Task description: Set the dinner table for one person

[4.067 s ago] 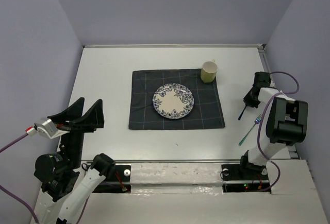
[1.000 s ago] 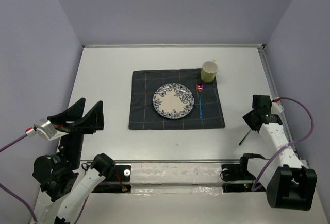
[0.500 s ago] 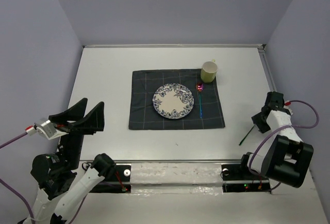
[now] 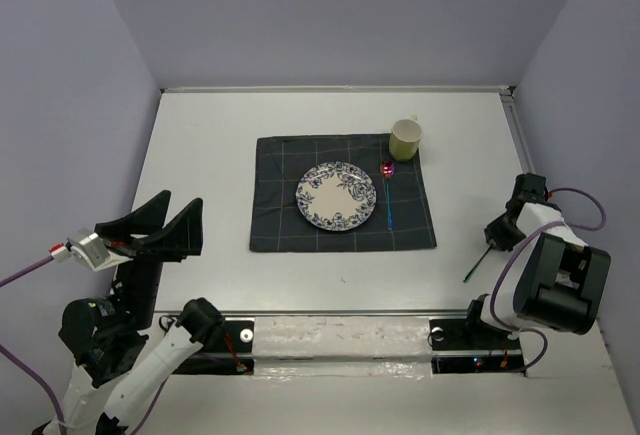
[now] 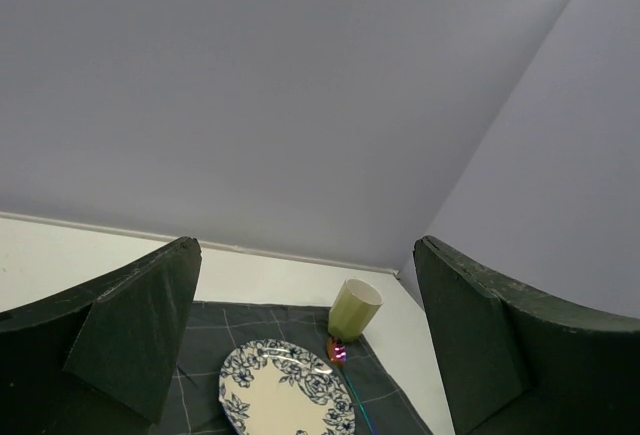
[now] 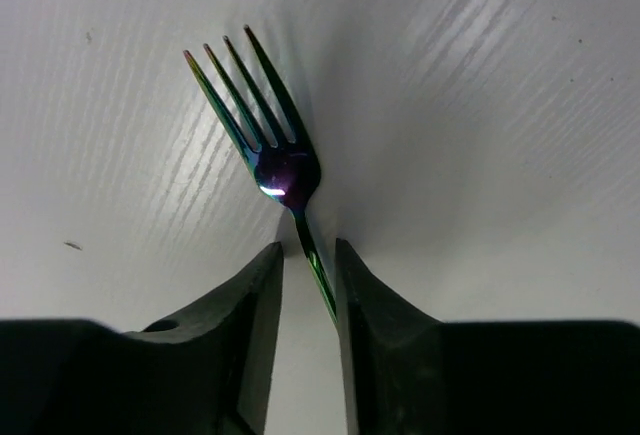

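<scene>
The white dinner table (image 4: pixel 210 155) carries a dark checked placemat (image 4: pixel 280 217) with a blue-flowered plate (image 4: pixel 336 195) in its middle. A green cup (image 4: pixel 404 139) stands at the mat's far right corner, and an iridescent spoon (image 4: pixel 388 197) lies right of the plate. An iridescent fork (image 6: pixel 268 140) lies on the table at the right (image 4: pixel 476 263). My right gripper (image 6: pixel 308 255) is low over it, its jaws narrowly apart on either side of the fork's neck, with a gap still on the left. My left gripper (image 5: pixel 300 355) is wide open, empty and raised at the near left (image 4: pixel 165 225).
Purple walls close the table in on three sides. A raised rail (image 4: pixel 520 145) runs along the right edge, close to my right arm. The plate (image 5: pixel 285 395), cup (image 5: pixel 354 309) and spoon (image 5: pixel 342 355) show low in the left wrist view.
The spoon came to lie on the mat beside the plate. My right arm moved toward the near side, its gripper now low over the fork. The left arm barely moved.
</scene>
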Controlling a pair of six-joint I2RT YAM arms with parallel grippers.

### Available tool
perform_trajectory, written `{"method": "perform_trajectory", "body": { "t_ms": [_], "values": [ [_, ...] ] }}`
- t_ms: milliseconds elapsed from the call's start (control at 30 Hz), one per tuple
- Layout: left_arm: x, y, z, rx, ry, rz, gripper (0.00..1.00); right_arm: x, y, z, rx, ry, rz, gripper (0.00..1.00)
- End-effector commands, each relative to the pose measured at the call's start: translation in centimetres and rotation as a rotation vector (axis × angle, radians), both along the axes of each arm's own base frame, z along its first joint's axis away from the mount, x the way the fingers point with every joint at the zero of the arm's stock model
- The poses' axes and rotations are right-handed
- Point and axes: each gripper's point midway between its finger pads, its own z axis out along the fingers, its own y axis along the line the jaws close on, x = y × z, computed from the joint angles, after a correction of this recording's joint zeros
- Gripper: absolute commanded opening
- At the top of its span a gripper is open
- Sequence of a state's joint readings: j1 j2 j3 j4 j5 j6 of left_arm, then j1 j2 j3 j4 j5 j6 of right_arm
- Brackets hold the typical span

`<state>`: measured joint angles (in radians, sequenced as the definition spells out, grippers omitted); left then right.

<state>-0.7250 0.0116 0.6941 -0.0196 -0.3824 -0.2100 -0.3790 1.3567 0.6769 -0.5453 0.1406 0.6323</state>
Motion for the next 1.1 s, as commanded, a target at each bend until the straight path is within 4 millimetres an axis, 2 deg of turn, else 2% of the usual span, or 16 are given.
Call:
{"method": "perform_trajectory", "body": {
  "t_ms": [0,100,167,267,300,333,400,500,533,633,667,767,800,900,933,1067],
  "values": [
    [-2.4,2.6,2.0,-0.088,-0.106,0.021,0.99,2.1,1.1,-0.8,0.076,-0.054,0.056,0.2],
    [-2.4,2.7,2.0,-0.09,-0.104,0.025,0.99,2.5,1.2,-0.6,0.083,-0.076,0.065,0.0],
    [-2.4,2.6,1.9,-0.086,-0.102,0.025,0.99,2.8,1.0,0.0,0.066,-0.101,0.063,0.0],
    [-2.2,2.5,1.8,-0.082,-0.097,0.026,0.99,3.4,0.6,2.1,-0.003,-0.176,0.065,0.0],
    [-2.1,2.4,1.8,-0.08,-0.095,0.026,0.99,4.1,0.5,3.8,-0.044,-0.243,0.084,0.0],
    [-2.0,2.3,1.8,-0.077,-0.092,0.026,0.99,4.1,0.6,3.7,-0.053,-0.241,0.098,0.0],
    [-1.7,2.0,1.6,-0.065,-0.08,0.025,0.99,4.9,0.9,7.2,-0.123,-0.347,0.141,0.0],
    [-1.4,1.6,1.5,-0.053,-0.072,0.023,0.99,5.5,2.3,10.1,-0.18,-0.413,0.222,0.0],
    [-1.3,1.6,1.4,-0.049,-0.069,0.024,0.99,6.0,4.4,11.0,-0.183,-0.438,0.298,0.0],
    [-0.9,1.4,1.3,-0.039,-0.058,0.033,0.99,6.9,8.9,14.7,-0.171,-0.528,0.427,0.0],
    [-0.7,1.2,1.1,-0.032,-0.053,0.034,0.99,7.5,12.3,16.3,-0.131,-0.574,0.519,0.0],
    [-0.5,1.2,1.0,-0.028,-0.048,0.041,0.99,8.2,18.0,18.3,-0.084,-0.63,0.656,0.0],
    [0.3,0.6,0.6,-0.005,-0.022,0.047,0.99,8.5,21.7,19.0,-0.067,-0.646,0.733,0.0],
    [1.1,0.4,0.1,0.015,0.007,0.066,0.99,9.3,27.9,19.0,-0.003,-0.659,0.845,0.0],
    [1.2,0.4,0.0,0.019,0.012,0.074,0.99,10.0,32.0,18.9,0.043,-0.664,0.914,0.0],
    [2.2,0.3,-0.7,0.042,0.049,0.108,0.99,12.3,40.0,19.0,0.145,-0.686,0.988,0.0]
  ]
}}
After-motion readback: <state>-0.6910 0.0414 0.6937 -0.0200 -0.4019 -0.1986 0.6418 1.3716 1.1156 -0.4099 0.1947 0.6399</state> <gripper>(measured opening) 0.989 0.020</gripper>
